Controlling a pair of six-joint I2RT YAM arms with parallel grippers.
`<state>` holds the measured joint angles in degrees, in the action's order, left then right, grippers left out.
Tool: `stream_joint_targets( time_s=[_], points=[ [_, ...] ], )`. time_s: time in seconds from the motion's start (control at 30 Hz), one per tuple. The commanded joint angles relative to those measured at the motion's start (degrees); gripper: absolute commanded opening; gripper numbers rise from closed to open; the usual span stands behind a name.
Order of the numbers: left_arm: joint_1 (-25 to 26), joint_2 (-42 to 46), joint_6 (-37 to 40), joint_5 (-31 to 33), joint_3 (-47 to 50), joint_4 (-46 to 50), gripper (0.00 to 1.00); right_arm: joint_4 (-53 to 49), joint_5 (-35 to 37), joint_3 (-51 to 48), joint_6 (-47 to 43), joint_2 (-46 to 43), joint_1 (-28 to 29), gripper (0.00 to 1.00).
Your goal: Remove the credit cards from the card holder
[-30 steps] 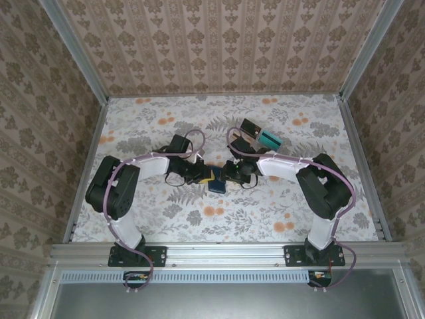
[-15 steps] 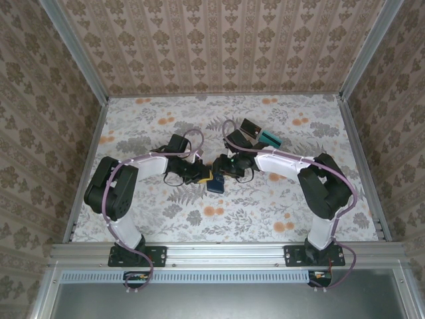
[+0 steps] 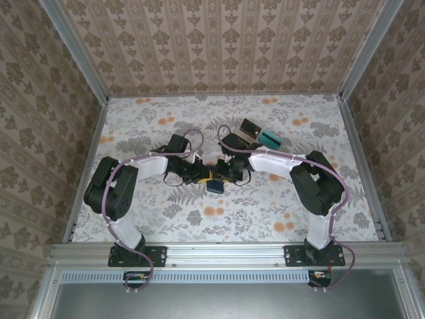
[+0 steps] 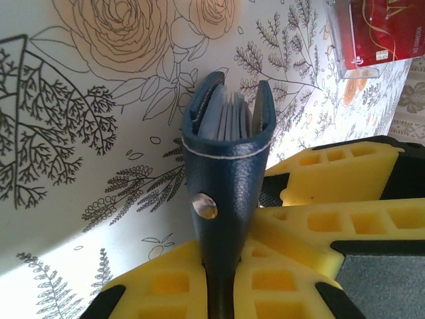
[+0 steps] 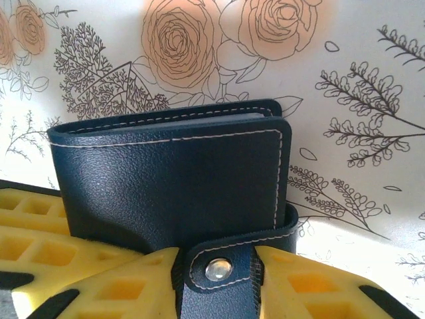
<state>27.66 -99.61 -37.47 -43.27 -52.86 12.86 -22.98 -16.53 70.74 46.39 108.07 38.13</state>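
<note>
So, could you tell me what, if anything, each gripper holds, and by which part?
The left gripper is shut on the card holder, pinching its end by the snap. The right gripper flanks the closing tab; whether it grips is unclear.

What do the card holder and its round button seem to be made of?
The card holder looks like navy leather or an imitation, matte: fine grain, pale stitching. The round button looks like polished metal: silvery glint.
</note>
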Motion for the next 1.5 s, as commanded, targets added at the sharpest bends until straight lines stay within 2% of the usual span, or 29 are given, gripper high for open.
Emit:
stream_joint_targets(
  time_s=[0.0, 0.13, 0.4, 0.6, 0.7, 0.8, 0.93, 1.03, 1.17, 1.3, 1.37, 1.47],
  points=[
    [-0.25, 2.22, 0.69, 0.48, -0.86, 1.01, 0.00, -4.31, 1.61, 1.85, -0.76, 1.79, 0.52, 0.35],
    [-0.24, 2.68, 1.70, 0.75, -0.84, 2.00, 0.00, -7.21, 5.35, 1.57, -1.20, 1.58, 0.63, 0.34],
    [-1.03, 2.49, 2.54, 3.02, 0.04, 4.25, 0.00, -13.96, 18.86, -0.34, 0.25, -2.06, 0.95, 0.30],
    [-1.09, 1.45, 2.25, 3.37, -0.83, 4.69, 0.00, -13.77, 19.84, -1.40, 0.51, -2.94, 1.07, 0.29],
    [-1.12, 1.68, 2.33, 4.59, -1.57, 5.93, 0.14, -10.00, 16.72, -1.83, -0.36, -3.63, 1.06, 0.32],
    [-1.12, 2.54, 2.77, 6.00, -2.85, 8.27, 0.37, -5.37, 11.48, -1.10, -1.73, -2.65, 0.98, 0.35],
    [-1.13, 4.73, 4.94, 14.57, -6.77, 15.31, 0.54, -2.20, 7.41, -0.60, -1.51, -1.12, 0.98, 0.34],
    [-1.12, 6.69, 5.05, 21.30, -8.33, 18.94, 0.64, -2.81, 8.43, -0.43, -1.71, -0.80, 0.98, 0.32],
    [-4.03, 8.70, 4.48, 27.99, -8.74, 21.67, 0.77, -1.99, 8.65, -0.50, -3.70, -1.77, 0.93, 0.29],
    [-5.89, 11.40, 2.91, 29.70, -6.74, 20.52, 0.93, -1.49, 8.77, -0.40, -6.19, -2.69, 0.94, 0.24],
    [-6.77, 13.21, 2.50, 30.16, -5.48, 19.68, 1.00, -1.99, 8.97, -0.07, -6.90, -3.15, 0.91, 0.16],
    [-8.28, 15.81, 2.55, 31.17, -4.16, 19.74, 1.00, -1.45, 9.25, -0.70, -7.27, -4.58, 1.06, 0.11]
  ],
)
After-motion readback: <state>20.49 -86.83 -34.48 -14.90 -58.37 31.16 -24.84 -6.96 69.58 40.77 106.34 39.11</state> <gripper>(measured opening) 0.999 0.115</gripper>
